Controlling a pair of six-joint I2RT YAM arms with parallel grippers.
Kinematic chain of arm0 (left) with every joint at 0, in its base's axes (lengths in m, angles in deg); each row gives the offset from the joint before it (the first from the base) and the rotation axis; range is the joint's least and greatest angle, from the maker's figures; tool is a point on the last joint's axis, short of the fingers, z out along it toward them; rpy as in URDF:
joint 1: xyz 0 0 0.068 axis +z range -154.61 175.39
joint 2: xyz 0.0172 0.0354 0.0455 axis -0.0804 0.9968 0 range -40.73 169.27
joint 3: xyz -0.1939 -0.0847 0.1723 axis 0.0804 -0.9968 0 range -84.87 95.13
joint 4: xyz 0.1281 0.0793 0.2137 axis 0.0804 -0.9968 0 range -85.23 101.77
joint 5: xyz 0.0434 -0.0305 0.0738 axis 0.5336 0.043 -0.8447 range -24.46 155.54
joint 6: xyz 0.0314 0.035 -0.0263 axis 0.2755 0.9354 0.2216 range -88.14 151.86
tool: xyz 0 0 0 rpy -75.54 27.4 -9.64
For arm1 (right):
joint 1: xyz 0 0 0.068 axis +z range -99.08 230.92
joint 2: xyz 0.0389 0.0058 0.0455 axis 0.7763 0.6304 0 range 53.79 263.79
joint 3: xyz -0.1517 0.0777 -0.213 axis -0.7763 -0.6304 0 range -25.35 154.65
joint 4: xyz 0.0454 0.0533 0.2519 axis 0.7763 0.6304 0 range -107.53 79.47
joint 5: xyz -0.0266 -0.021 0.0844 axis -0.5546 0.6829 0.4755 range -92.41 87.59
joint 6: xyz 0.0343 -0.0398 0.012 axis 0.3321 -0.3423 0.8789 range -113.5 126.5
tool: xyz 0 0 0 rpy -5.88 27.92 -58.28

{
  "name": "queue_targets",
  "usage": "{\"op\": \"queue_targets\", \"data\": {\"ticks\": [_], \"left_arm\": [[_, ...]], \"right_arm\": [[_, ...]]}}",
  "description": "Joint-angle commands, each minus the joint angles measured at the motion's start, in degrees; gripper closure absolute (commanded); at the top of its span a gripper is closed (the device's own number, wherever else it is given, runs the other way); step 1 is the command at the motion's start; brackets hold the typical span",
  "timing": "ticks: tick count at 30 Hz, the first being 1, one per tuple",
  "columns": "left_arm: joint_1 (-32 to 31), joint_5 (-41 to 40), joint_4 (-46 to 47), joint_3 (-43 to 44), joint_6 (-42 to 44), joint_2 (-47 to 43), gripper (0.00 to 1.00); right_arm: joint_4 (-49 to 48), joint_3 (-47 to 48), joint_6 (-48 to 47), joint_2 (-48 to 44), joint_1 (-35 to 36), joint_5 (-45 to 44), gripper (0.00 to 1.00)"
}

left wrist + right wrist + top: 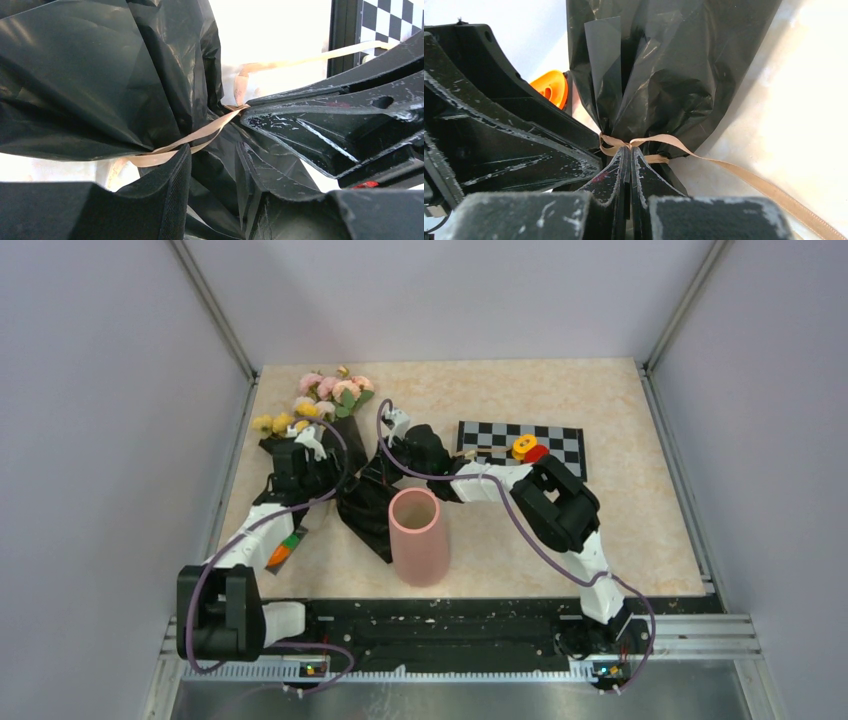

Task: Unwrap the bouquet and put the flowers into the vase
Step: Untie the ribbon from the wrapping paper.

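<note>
While the bouquet (330,430) lay wrapped on the surface (600,530) behind the vase (418,535) | step: untying | right jaws were closed, pinching the ribbon (659,142) at its knot | left jaws stood apart astride the wrap (100,75) neck | next likely needed: steady pull to free the knot

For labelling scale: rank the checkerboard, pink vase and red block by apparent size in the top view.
Checkerboard and pink vase: near alike, vase nearer the camera, so unranked.
Red block: smallest.
</note>
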Motion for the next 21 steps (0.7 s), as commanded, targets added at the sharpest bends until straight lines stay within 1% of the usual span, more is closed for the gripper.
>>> {"op": "queue_targets", "data": {"ticks": [1,4,13,21], "left_arm": [[-0.65,-1.09,3.58,2.26,1.31,1.53,0.59],[-1.13,-2.10,5.04,2.20,1.43,2.27,0.59],[-2.40,-6.83,5.16,2.88,2.36,2.82,0.60],[-3.37,-8.27,5.29,3.03,3.24,4.01,0.60]], "right_arm": [[-2.57,3.67,0.58,-0.06,-0.70,1.34,1.00],[-2.61,3.77,0.54,0.14,-0.81,1.60,1.00],[-2.39,4.12,0.72,0.64,-1.03,2.44,1.00],[-2.51,4.73,1.21,1.27,-1.14,3.20,1.00]]}}
